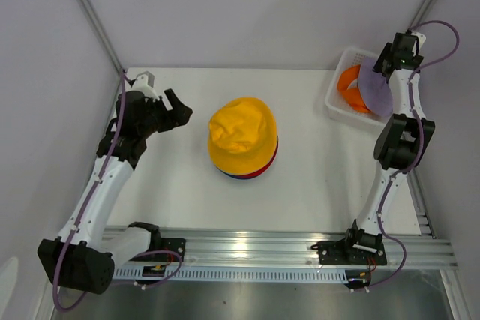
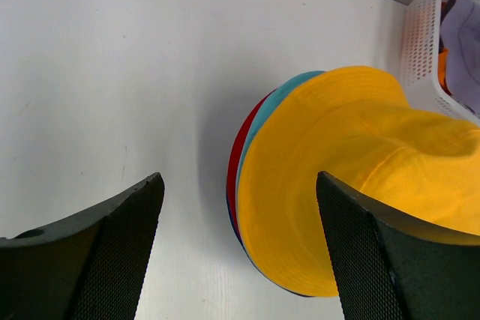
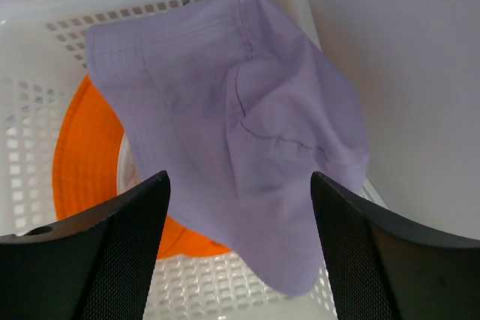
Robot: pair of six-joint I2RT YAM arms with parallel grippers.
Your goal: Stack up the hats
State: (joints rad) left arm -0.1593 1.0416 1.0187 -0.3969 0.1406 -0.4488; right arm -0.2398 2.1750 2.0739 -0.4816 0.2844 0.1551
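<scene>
A stack of hats sits mid-table with the yellow hat (image 1: pixel 242 134) on top; red and navy brims peek out beneath it. The left wrist view shows the yellow hat (image 2: pixel 360 162) over teal (image 2: pixel 281 99) and red (image 2: pixel 238 159) brims. My left gripper (image 1: pixel 176 110) hangs open to the left of the stack, apart from it, with its jaws (image 2: pixel 240 177) empty. The lavender hat (image 3: pixel 225 110) drapes over the orange hat (image 3: pixel 82 155) in the basket. My right gripper (image 3: pixel 240 177) is open just above the lavender hat (image 1: pixel 375 88), gripping nothing.
The white lattice basket (image 1: pixel 337 106) stands at the back right corner, against the right wall. Its rim (image 3: pixel 30 110) shows around the orange hat (image 1: pixel 350 84). Grey walls close in the table on the left, back and right. A metal rail runs along the near edge.
</scene>
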